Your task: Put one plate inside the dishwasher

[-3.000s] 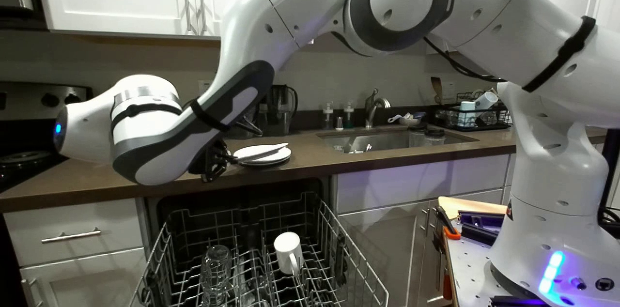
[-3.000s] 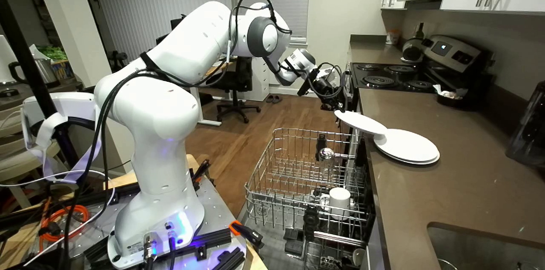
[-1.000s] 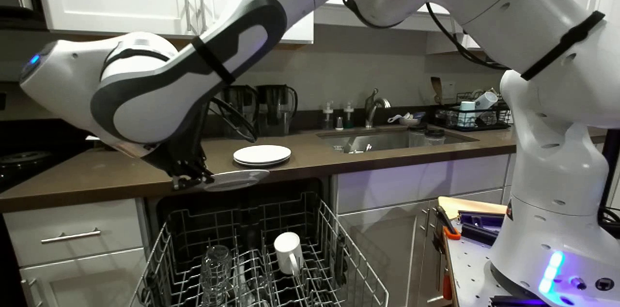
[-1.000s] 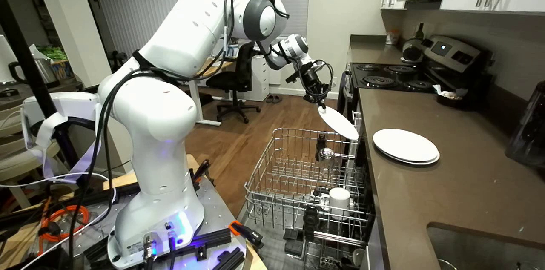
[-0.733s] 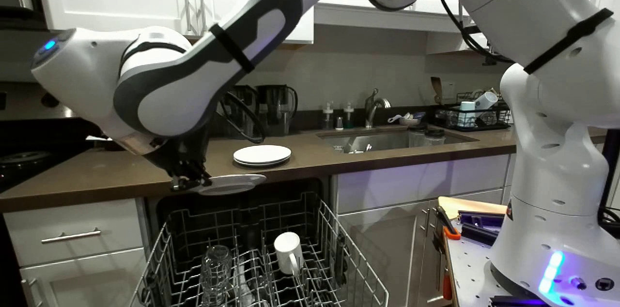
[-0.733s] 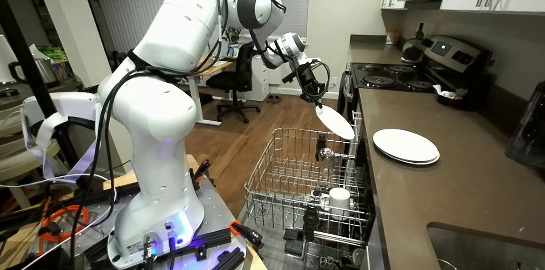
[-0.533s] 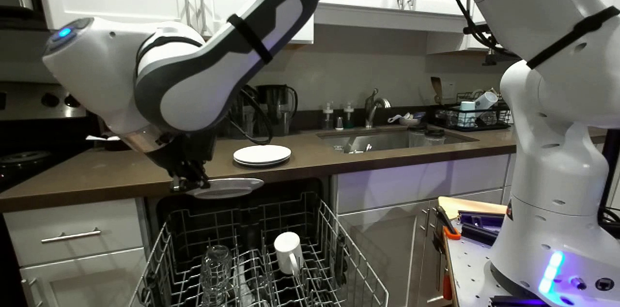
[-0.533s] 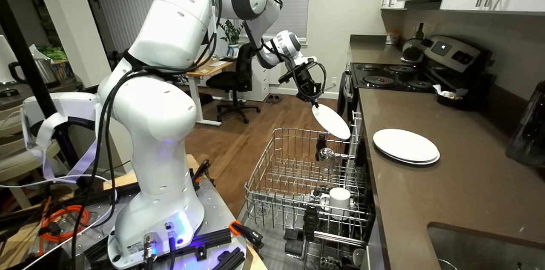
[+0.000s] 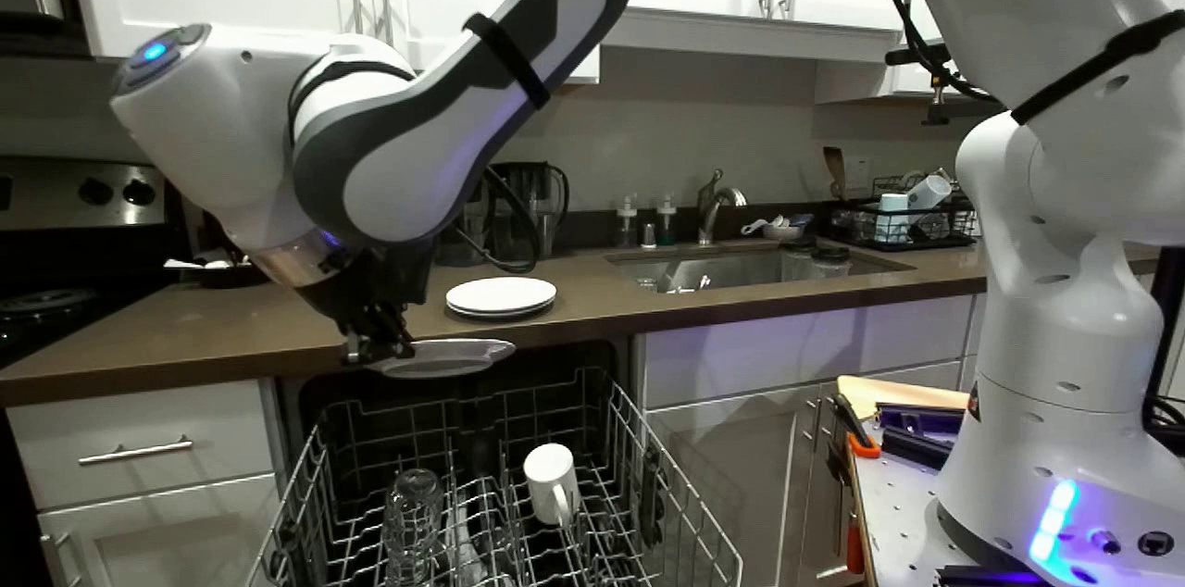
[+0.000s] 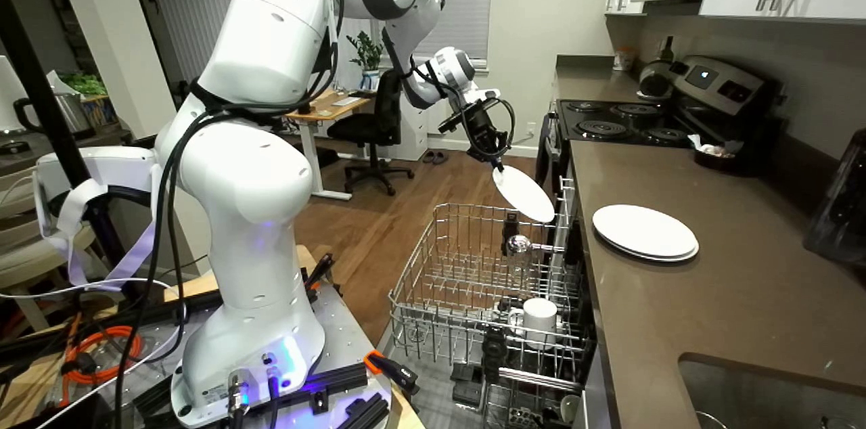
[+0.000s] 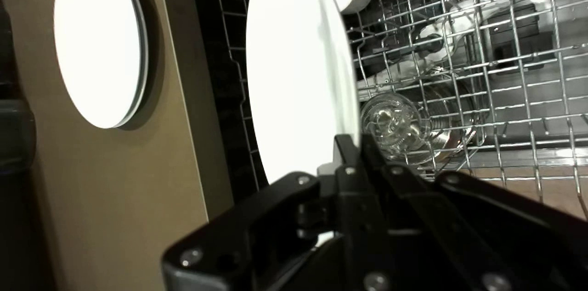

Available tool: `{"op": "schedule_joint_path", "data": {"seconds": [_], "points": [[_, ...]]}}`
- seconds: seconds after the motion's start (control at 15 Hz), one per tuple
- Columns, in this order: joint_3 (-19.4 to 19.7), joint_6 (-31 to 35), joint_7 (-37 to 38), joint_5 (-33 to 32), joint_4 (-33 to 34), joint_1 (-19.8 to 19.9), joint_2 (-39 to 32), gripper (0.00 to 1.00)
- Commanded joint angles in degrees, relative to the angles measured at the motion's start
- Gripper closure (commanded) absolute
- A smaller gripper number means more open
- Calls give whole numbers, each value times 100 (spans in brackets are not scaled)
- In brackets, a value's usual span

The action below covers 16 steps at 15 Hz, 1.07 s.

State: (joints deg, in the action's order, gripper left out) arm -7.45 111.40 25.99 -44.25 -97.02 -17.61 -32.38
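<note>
The gripper (image 11: pixel 358 148) pinches the tilted plate (image 11: pixel 294 66) by one edge, in an exterior view above the far side of the dishwasher rack (image 9: pixel 491 494). That edge-only hold could let the plate swivel on contact; lowered too near, it might knock the glass (image 9: pixel 414 513).

— Any lettering legible in this scene?
— None. In an exterior view, a lit display (image 10: pixel 704 78) glows on the stove (image 10: pixel 639 122), its white sign too small to read; pale marks (image 10: pixel 404 373) on a black-and-orange tool (image 10: pixel 394 371) are equally unreadable.
</note>
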Motion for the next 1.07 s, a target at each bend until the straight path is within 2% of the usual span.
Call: {"op": "schedule_joint_path", "data": {"seconds": [0.0, 0.33, 0.67, 1.0], "points": [[40, 272, -58, 142, -166, -44, 78, 99], [-23, 1168, -44, 492, -768, 4, 289, 99], [-75, 2261, -299, 1262, -1515, 88, 553, 99], [30, 3442, -513, 1953, -2295, 105, 862, 99]]}}
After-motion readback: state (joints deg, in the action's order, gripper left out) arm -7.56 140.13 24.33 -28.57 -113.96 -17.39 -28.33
